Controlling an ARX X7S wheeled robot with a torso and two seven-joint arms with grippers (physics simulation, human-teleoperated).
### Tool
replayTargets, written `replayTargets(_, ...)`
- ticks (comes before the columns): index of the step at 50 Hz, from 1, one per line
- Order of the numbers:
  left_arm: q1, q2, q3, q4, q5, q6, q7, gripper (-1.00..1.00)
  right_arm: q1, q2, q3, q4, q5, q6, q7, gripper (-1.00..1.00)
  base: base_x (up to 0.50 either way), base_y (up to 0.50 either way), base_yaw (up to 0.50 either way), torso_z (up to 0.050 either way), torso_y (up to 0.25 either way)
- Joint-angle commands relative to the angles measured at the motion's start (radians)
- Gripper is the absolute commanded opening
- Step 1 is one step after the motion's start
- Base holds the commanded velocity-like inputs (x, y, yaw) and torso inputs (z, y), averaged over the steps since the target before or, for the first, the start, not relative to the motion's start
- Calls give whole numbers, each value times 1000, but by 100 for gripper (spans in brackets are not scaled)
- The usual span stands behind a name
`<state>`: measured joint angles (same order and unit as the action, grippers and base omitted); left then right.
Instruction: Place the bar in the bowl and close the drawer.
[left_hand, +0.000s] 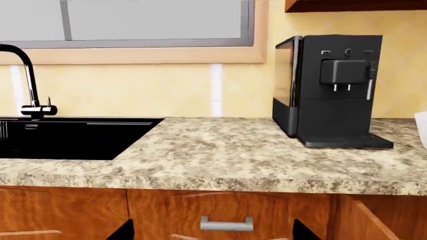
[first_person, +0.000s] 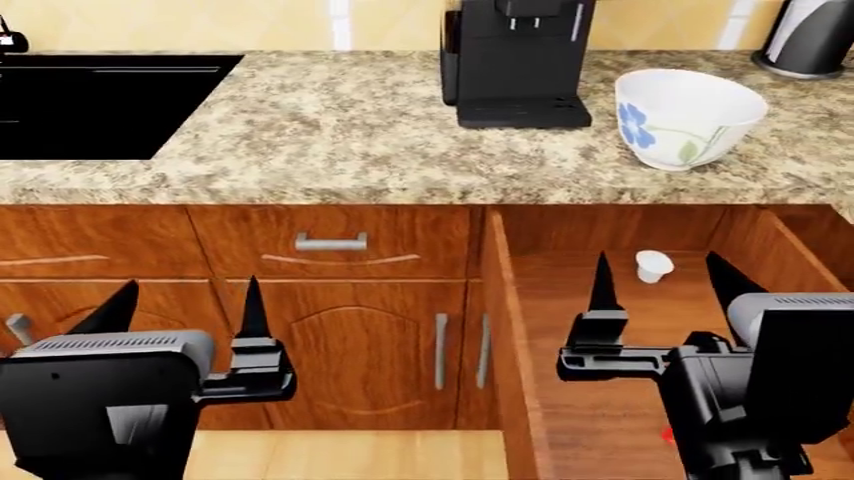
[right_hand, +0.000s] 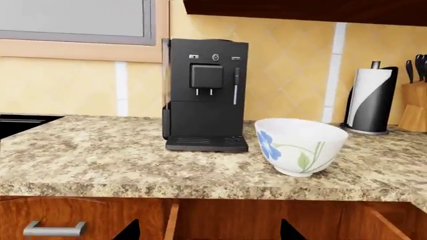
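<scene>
The white bowl (first_person: 687, 115) with a blue flower stands upright on the counter, right of the coffee machine; it also shows in the right wrist view as the bowl (right_hand: 300, 146). The drawer (first_person: 514, 340) is pulled out at the right, its deep wooden box open. Only a red sliver of the bar (first_person: 666, 435) shows on the drawer floor, the rest hidden behind my right arm. My right gripper (first_person: 663, 285) hangs open over the drawer, empty. My left gripper (first_person: 187, 310) is open and empty in front of the cupboard doors, facing a closed drawer front (left_hand: 227, 223).
A black coffee machine (first_person: 517, 60) stands on the granite counter (first_person: 334, 130), with a black sink (first_person: 94, 100) at the left. A paper towel roll (right_hand: 370, 102) and a knife block (right_hand: 413, 110) stand at the back right. A small white object (first_person: 653, 265) lies in the drawer.
</scene>
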<state>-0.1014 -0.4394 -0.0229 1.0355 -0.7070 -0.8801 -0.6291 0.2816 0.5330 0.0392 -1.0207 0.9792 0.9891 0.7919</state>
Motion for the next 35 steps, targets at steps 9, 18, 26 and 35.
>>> replayTargets(9, -577, -205, -86, -121, -934, -228, -541, 100, 633, 197, -114, 189, 884, 125, 540, 100, -33, -500, 0, 0, 0)
replayTargets(18, -914, -260, 74, -341, -1201, -221, -666, 100, 917, 226, -279, 382, 1124, 126, 595, 100, -91, -500, 0, 0, 0)
replayTargets(26, -1088, -273, 195, -547, -1344, -248, -654, 100, 1168, 227, -433, 552, 1308, 167, 608, 100, 0, -500, 0, 0, 0)
replayTargets(35, -1241, -258, 318, -728, -1437, -296, -641, 100, 1312, 187, -586, 783, 1376, 272, 556, 100, 0, -500, 0, 0, 0)
